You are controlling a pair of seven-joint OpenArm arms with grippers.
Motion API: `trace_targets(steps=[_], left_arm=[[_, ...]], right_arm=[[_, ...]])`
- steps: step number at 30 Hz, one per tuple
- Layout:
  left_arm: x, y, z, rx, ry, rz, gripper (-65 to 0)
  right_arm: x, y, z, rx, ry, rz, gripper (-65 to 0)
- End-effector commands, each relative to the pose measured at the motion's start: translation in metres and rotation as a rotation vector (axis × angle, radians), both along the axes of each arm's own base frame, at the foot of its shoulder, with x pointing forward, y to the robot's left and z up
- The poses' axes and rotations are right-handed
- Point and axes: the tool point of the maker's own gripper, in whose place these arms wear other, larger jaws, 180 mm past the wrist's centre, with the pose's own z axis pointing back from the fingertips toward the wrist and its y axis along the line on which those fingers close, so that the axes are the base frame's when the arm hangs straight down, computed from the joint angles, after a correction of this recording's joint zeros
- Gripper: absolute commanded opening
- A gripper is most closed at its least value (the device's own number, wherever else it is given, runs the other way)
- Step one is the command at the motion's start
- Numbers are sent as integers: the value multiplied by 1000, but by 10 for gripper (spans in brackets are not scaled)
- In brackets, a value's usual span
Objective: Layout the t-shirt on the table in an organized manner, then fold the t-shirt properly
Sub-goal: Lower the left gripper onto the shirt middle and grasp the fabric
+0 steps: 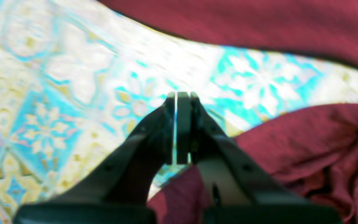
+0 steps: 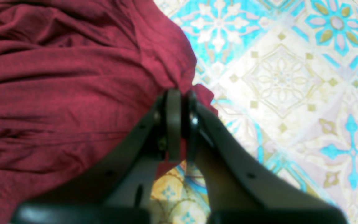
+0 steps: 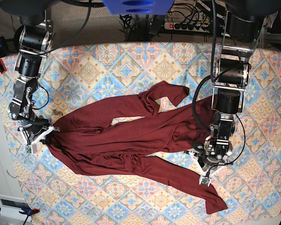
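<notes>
Both arms reach down from the far edge, well apart. The left gripper (image 1: 179, 129) has its fingers (image 1: 183, 124) pressed together with nothing between them. The right gripper (image 2: 179, 124) is clamped on shirt (image 2: 73, 77) cloth.

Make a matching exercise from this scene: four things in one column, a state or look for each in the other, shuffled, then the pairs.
Things
1. t-shirt
2. table
3. right gripper
4. left gripper

States
A. shut, nothing visibly between the pads
B. dark maroon, stretched out and wrinkled
C. shut on a pinch of red fabric
D. covered in pastel diamond tiles with flowers

Pairs: 1-B, 2-D, 3-C, 4-A
</notes>
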Motion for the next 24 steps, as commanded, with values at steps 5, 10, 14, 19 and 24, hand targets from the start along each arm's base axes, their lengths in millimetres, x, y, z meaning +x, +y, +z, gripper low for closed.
trace_targets(steps=[5,10,14,19,24], left_arm=[[6,-2,28,-77,12,15,-650],[-13,13,46,-178,91,43,-524],[-30,40,62,-197,110,52,-333],[-65,47,41,-149,219,2,-186],[-91,37,5,-59,295,-87,-186]], right_arm=[[14,-9,27,-10,-76,-7,-650],[15,-9,27,-11,-77,-7,-650],[15,-9,27,-11,-75,-7,-650],[15,-9,27,-11,-78,-6,-650],[15,-9,27,-11,-77,-6,-650]])
